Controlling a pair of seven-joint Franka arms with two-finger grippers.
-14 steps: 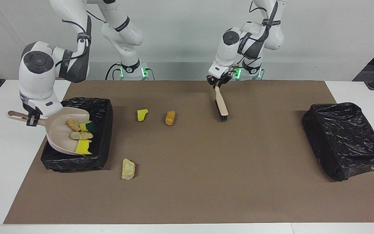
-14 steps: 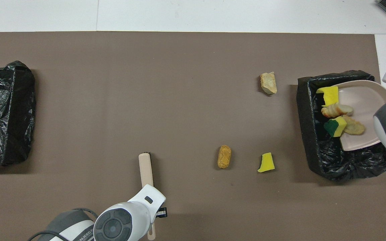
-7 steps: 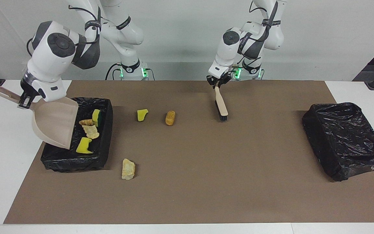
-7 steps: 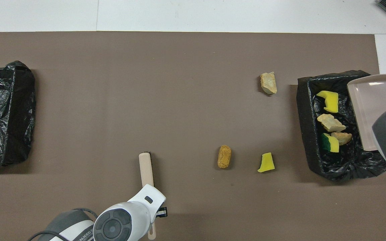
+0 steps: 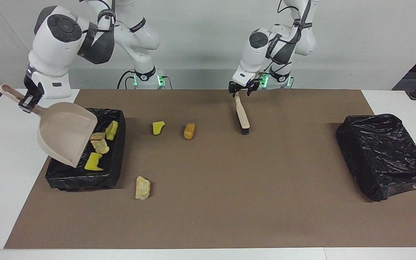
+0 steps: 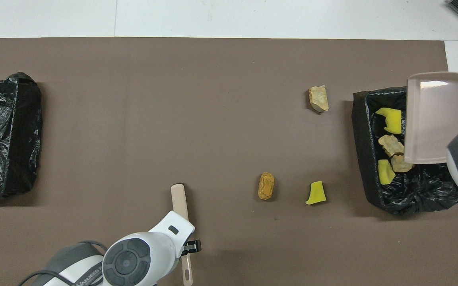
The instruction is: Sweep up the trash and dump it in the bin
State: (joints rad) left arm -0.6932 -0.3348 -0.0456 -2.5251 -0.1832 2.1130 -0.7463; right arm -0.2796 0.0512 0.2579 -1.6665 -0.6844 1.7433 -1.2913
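My right gripper (image 5: 28, 102) is shut on the handle of the beige dustpan (image 5: 65, 133), held tilted and empty over the black-lined bin (image 5: 116, 159). The pan also shows in the overhead view (image 6: 435, 115), over the bin (image 6: 359, 151). Several trash scraps lie in the bin, among them a yellow sponge (image 5: 93, 161) and a pale lump (image 5: 100, 146). On the mat lie a yellow sponge chunk (image 5: 158, 127), an orange-brown piece (image 5: 189, 131) and a pale lump (image 5: 143, 187). My left gripper (image 5: 239, 91) is opening around the brush (image 5: 243, 116), whose bristles point down at the mat.
A second bin wrapped in a black bag (image 5: 385, 155) stands at the left arm's end of the brown mat (image 5: 229, 202). White table shows around the mat's edges.
The right gripper tipped and raised the dustpan; the scraps slid out of it into the bin. The left gripper shifted the brush slightly toward the right arm's end.
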